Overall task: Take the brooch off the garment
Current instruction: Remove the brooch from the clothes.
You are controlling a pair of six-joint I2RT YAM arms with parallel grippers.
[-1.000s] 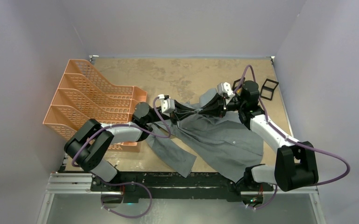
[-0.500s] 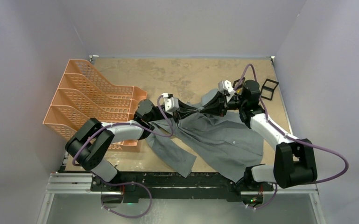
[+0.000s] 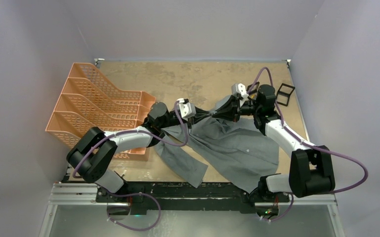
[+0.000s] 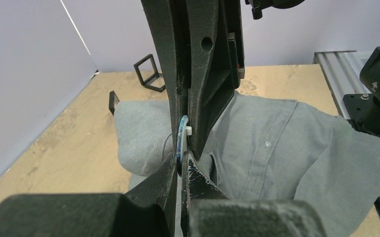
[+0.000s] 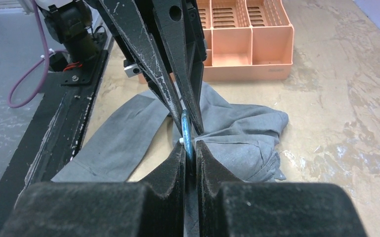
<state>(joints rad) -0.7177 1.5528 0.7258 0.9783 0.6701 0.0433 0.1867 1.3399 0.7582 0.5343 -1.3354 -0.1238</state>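
Blue round brooch [image 5: 186, 129] clamped edge-on in right gripper [image 5: 190, 148] – left gripper [image 4: 180, 167] pinched shut, tips meeting it from opposite, both over the crumpled grey garment [image 3: 237, 143]

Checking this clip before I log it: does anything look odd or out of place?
The left claw and right claw both pinch one small blue brooch, edge-on, from opposite sides. The shirt lies crumpled on the table, bunched under them. Nothing looks spilled or damaged.
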